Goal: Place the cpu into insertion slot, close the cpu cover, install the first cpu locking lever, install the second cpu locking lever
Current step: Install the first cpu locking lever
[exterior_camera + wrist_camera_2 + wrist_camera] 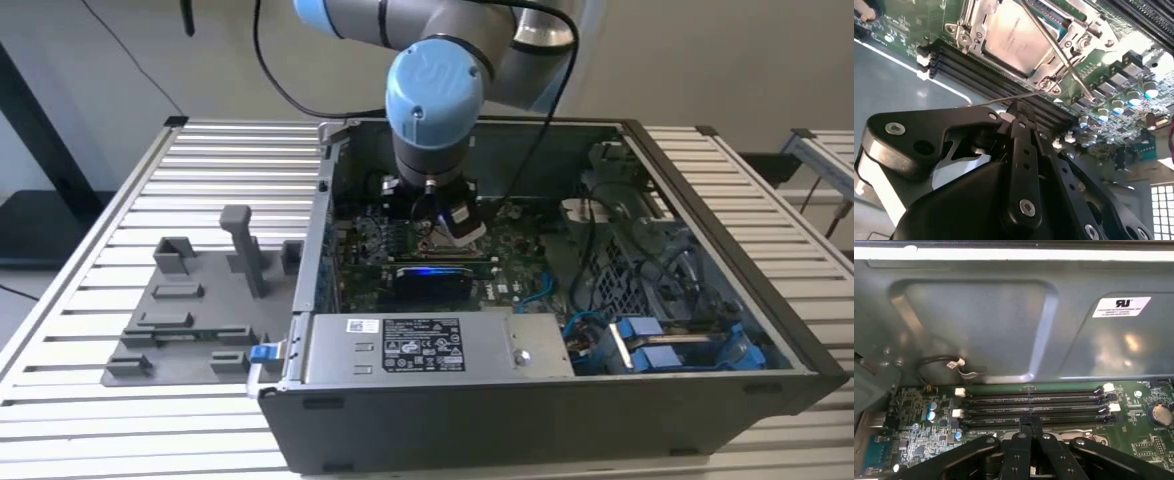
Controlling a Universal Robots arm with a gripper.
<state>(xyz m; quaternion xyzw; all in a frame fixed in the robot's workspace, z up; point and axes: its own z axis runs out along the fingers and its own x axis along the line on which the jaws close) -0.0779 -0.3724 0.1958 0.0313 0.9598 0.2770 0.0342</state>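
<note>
In the second wrist view the cpu (1011,35) lies flat in the insertion slot (961,37), its silver-grey face up. The cpu cover (1046,75) is down over it, framing its edges. One locking lever (1059,50), a steel rod, runs slantwise across the cover. A second, thinner lever (1004,98) stretches along the socket's edge, right at the tips of my gripper (1018,111). The black fingers (1024,150) are pressed together, shut. In the first wrist view the gripper (1030,426) sits just before the memory slots. In the exterior view the gripper (427,206) hangs over the green board.
The open computer case (534,420) stands on a slatted table. A labelled power-supply box (420,345) lies along its near side and blue drive brackets (661,345) at the exterior view's right. Black memory slots (1034,405) border the socket. A grey fixture plate (200,320) lies outside the case.
</note>
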